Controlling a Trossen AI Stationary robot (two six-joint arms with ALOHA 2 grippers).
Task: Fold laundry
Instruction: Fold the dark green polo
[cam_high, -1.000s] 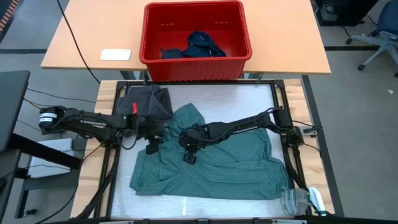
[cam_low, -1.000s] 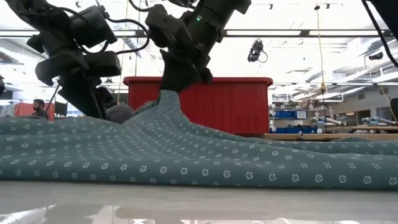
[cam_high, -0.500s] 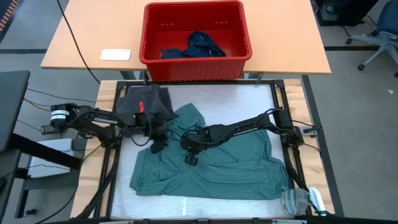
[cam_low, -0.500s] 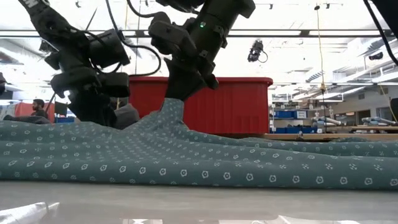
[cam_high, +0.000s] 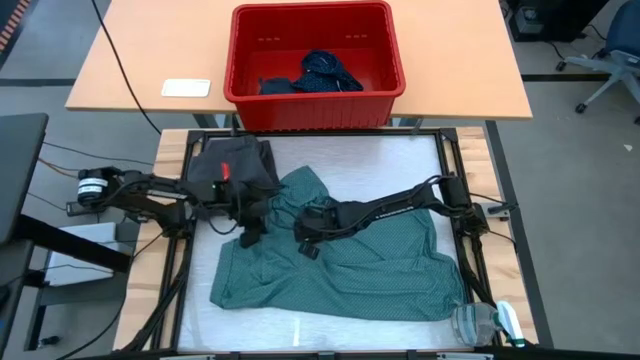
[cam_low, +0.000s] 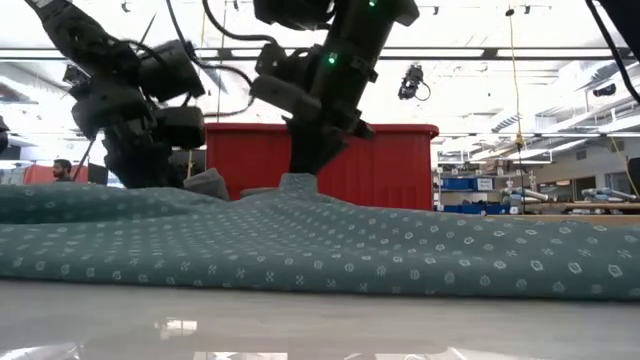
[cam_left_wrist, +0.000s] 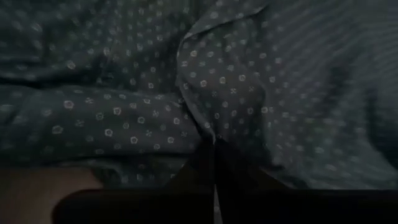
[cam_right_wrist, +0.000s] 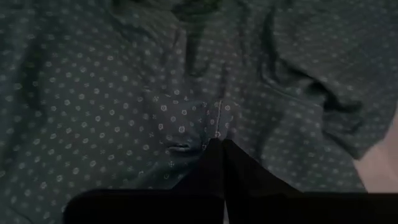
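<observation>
The teal shirt (cam_high: 350, 265) (spread on the counter (cam_high: 420, 150)) is pinched by left gripper (cam_high: 252, 232) and right gripper (cam_high: 306, 243) fingers, nine o'clock of centre.

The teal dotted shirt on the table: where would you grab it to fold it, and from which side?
Probably the teal shirt by its free hem corner at the table's front left, coming from above: it lies flat and uncovered there, while the upper part is bunched under both grippers.

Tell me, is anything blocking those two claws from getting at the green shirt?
Nothing visible does. Both are already on the teal-green shirt: the left gripper and the right gripper sit near its upper left part, each with jaws shut on a pinch of fabric. The charcoal grey piece lies beside them, not between.
</observation>
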